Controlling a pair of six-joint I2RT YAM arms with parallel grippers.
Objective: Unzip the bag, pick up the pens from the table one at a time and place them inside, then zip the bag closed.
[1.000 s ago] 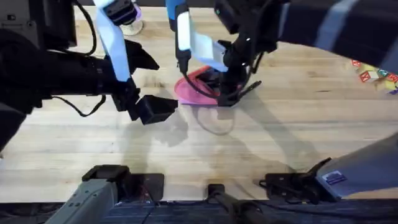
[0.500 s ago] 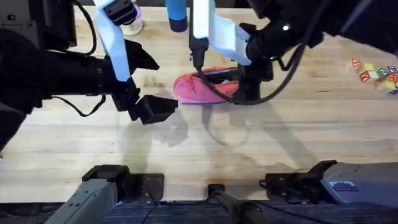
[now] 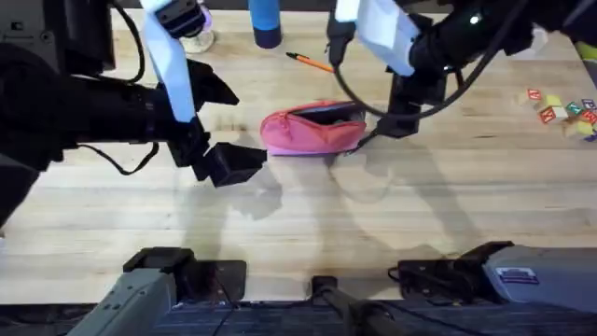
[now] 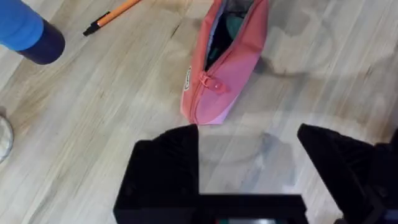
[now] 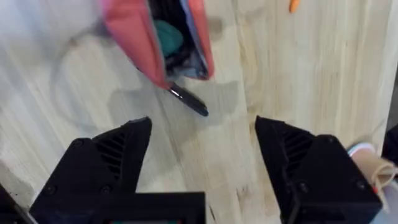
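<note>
The pink bag (image 3: 312,132) lies on the table (image 3: 308,229) near its middle, its zipper open and a dark inside showing (image 4: 227,59) (image 5: 134,34). A black pen (image 5: 186,99) pokes out from under the bag's right end, its tip resting on the wood (image 3: 362,141). The orange pen (image 3: 310,62) lies beyond the bag (image 4: 112,14). My right gripper (image 3: 401,119) hovers open just right of the bag, nothing between its fingers (image 5: 202,155). My left gripper (image 3: 233,164) (image 4: 249,162) stands open, empty, a little to the left of the bag.
A blue bottle (image 3: 266,23) (image 4: 28,34) stands at the back near the orange pen. A pale cup (image 3: 196,37) sits at the back left. Small coloured blocks (image 3: 560,107) lie at the far right. Bare wood stretches in front of the bag.
My right gripper has drawn back from over the bag to the right, leaving the black pen on the table at the bag's end. The orange pen is now uncovered. The left arm has stayed put.
</note>
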